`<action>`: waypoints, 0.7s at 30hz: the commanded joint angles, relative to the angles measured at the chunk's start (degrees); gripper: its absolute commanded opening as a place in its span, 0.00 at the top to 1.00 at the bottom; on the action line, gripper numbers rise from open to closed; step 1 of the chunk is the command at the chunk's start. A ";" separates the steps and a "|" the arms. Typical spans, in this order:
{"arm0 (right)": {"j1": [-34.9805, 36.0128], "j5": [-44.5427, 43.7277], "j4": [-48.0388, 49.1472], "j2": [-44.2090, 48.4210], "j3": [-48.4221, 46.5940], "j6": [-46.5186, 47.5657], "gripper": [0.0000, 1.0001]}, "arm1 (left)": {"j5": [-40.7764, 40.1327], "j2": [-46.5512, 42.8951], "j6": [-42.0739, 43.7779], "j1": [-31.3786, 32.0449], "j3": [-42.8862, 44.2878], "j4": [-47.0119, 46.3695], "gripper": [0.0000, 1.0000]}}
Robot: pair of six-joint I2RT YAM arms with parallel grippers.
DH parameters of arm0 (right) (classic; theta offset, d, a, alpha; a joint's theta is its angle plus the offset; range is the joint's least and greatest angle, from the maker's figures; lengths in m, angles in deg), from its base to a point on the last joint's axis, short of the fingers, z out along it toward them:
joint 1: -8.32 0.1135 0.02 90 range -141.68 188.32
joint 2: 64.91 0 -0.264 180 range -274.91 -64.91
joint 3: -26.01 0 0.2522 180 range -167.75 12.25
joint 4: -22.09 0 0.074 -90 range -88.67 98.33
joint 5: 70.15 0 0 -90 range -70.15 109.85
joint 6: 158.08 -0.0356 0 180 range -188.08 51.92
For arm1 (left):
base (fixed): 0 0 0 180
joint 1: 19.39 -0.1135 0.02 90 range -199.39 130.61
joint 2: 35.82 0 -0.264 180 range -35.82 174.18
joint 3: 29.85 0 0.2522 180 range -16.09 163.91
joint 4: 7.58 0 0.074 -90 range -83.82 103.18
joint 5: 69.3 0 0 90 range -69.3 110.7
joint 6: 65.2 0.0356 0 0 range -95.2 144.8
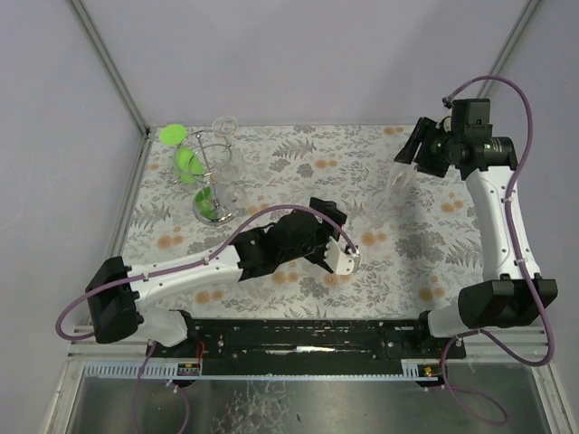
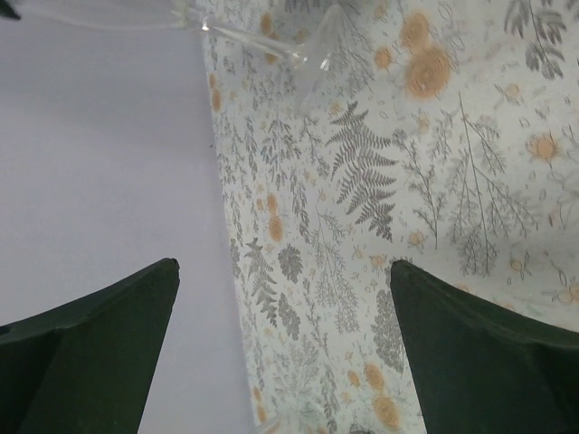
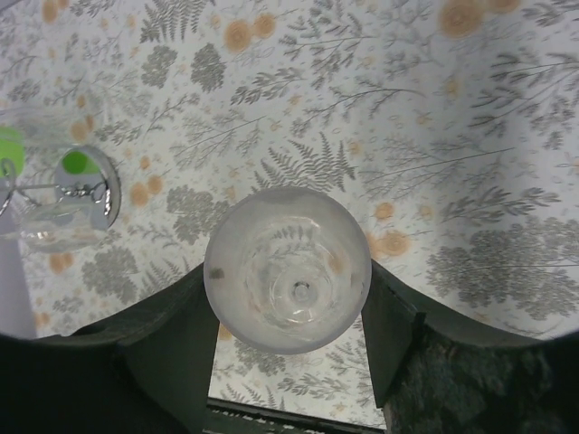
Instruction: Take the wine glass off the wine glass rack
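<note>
My right gripper (image 1: 409, 155) is shut on a clear wine glass (image 1: 395, 185) and holds it tilted above the table's right middle, well away from the rack. In the right wrist view the glass bowl (image 3: 287, 269) sits between my two fingers (image 3: 172, 334), seen from its rim end. The silver wire wine glass rack (image 1: 206, 167) stands at the far left, its shiny round base (image 3: 86, 185) also showing in the right wrist view. My left gripper (image 1: 348, 237) is open and empty over the table's middle; its view shows the glass foot (image 2: 262, 41) at the top edge.
Green round pieces (image 1: 172, 135) and other clear glasses (image 1: 226, 127) hang on or stand by the rack. The floral tablecloth (image 1: 298, 154) covers the table. Grey walls close the left, back and right sides.
</note>
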 commanded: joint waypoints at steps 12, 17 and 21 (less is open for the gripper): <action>0.13 -23.61 20.85 6.44 11.40 4.32 0.58 | 8.32 8.64 -34.72 -9.43 32.97 14.33 0.00; 2.24 -29.40 28.98 5.00 12.91 6.52 0.58 | 11.06 10.34 -42.04 -13.77 41.15 18.81 0.00; 7.68 -34.72 33.73 0.83 9.44 10.13 0.56 | 12.63 10.63 -46.20 -16.52 44.58 21.13 0.00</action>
